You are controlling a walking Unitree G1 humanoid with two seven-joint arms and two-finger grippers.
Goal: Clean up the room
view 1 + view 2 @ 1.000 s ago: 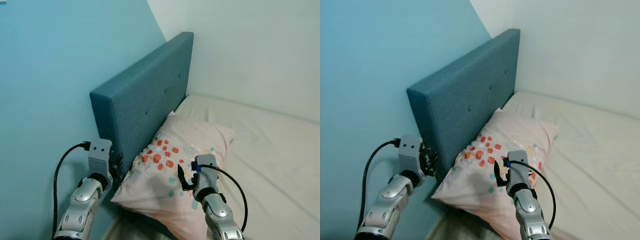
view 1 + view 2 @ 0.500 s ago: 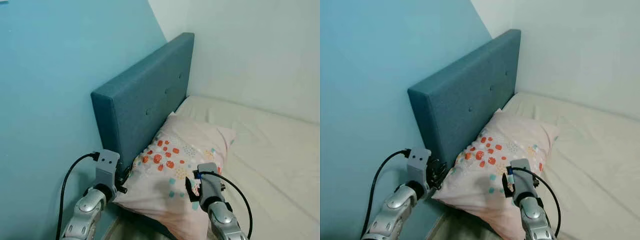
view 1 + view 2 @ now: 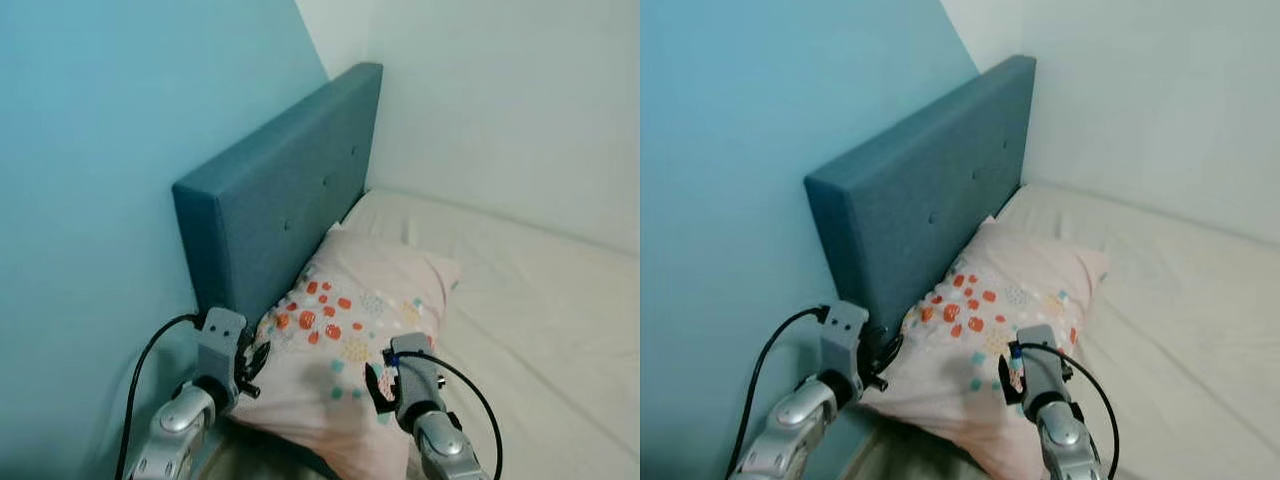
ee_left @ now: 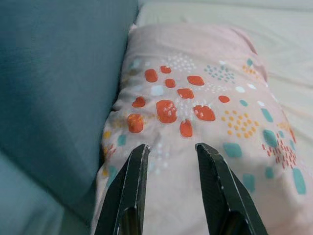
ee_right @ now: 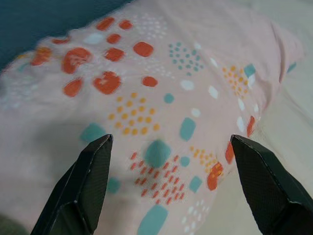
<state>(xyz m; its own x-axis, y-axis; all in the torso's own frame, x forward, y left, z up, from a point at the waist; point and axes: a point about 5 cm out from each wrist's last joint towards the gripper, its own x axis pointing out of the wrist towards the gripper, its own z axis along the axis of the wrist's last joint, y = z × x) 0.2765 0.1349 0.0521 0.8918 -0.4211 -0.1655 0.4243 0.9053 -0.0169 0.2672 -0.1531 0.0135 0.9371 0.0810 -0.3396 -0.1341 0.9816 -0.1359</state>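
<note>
Drawn back toward the near end of the pillow [image 3: 360, 320] since a second ago, left gripper [image 4: 168, 152] and right gripper [image 5: 171, 152], both spread with nothing held. Straightening the pillow, by the look of it, lying on the bed [image 3: 540, 290] against the headboard [image 3: 280, 200]. Next, closing on its near edge.

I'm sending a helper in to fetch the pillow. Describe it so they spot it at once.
Find the teal headboard against the blue wall. The pillow leans on its lower front, at the head of the cream mattress. It is pale pink with orange blobs, teal squares and yellow dots, the one patterned thing on the bed.
</note>
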